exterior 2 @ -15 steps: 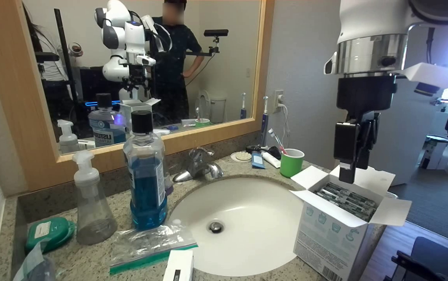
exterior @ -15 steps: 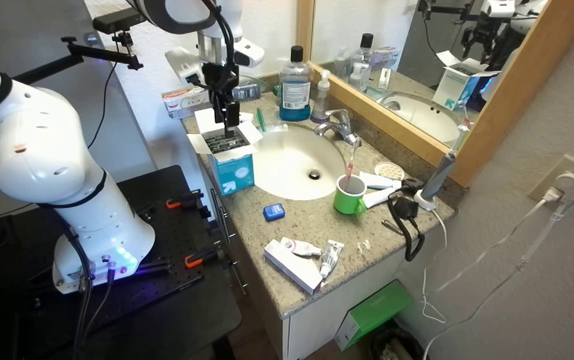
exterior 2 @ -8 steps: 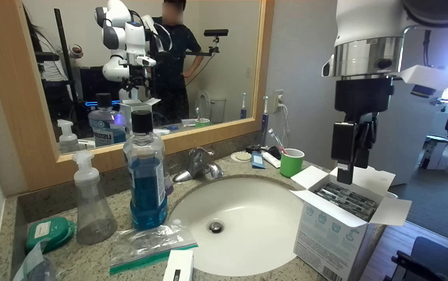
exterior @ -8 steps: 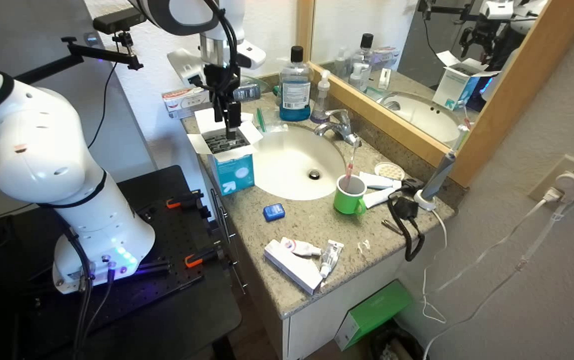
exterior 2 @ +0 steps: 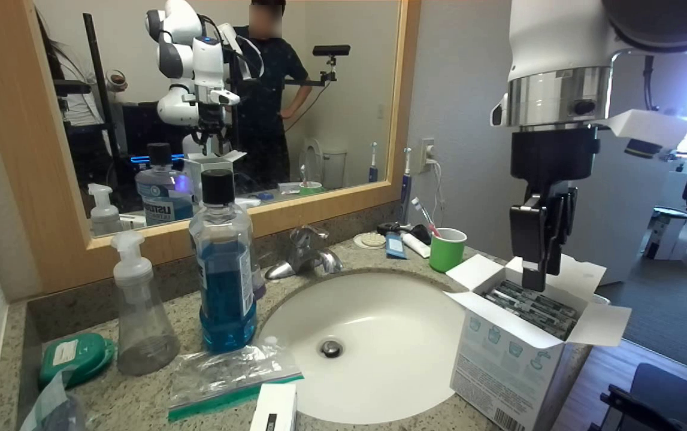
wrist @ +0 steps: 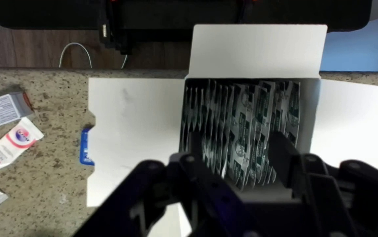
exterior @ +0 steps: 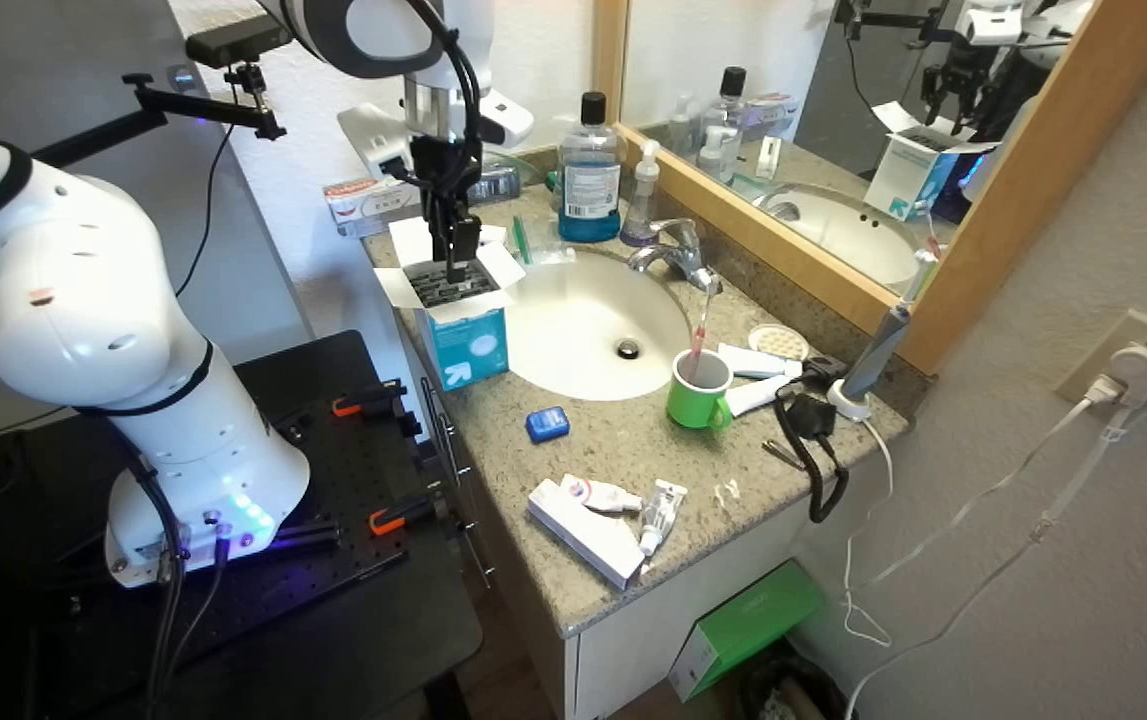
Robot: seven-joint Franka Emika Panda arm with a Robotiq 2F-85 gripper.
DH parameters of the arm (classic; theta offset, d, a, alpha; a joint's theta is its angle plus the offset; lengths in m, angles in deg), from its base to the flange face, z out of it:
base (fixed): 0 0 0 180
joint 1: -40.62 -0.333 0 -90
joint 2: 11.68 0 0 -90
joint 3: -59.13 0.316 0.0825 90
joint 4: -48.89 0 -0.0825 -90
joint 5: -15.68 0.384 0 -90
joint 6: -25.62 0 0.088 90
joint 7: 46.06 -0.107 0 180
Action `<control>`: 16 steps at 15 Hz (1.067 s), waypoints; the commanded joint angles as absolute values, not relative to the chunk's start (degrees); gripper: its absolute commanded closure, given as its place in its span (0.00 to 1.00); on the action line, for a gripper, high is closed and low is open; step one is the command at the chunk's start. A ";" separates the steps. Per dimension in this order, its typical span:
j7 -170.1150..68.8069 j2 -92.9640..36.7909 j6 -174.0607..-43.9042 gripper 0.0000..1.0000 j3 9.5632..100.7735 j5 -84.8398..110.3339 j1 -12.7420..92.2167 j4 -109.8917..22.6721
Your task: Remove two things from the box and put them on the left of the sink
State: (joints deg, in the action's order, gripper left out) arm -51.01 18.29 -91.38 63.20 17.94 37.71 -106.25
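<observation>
In an exterior view the gripper (exterior: 458,270) hides some packets (exterior: 441,290) in the open box (exterior: 473,345), at the robot-side edge of the counter (exterior: 623,440). In an exterior view a white carton (exterior 2: 274,404) is cut off below. In the wrist view the jaws stand spread, fingertips (wrist: 282,153) blurred

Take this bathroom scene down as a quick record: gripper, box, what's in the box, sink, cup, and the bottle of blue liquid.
Gripper: open, pointing down at the box's opening; whether it touches the contents, cannot tell
Box: teal and white, upright beside the sink, flaps open
Contents: thin packets standing on edge in a row, count unclear
Sink: pale basin set into the counter
Cup: green, upright, toothbrush leaning inside
Bottle: upright, black cap on
</observation>
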 commanded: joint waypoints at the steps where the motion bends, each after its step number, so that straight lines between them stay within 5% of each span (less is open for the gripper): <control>1: -51.35 16.17 -91.65 0.57 63.32 17.82 37.73 -104.79; 5: -50.90 14.85 -92.58 0.55 63.01 18.24 37.64 -104.75; 8: -50.76 13.89 -93.68 0.78 62.84 18.56 37.56 -104.89; 12: -50.87 13.08 -94.62 0.92 62.85 18.77 37.47 -104.96; 16: -50.72 12.03 -96.18 0.78 62.68 19.09 37.49 -105.18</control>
State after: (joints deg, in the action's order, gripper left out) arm -50.95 13.74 -94.82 63.00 18.23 37.69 -106.00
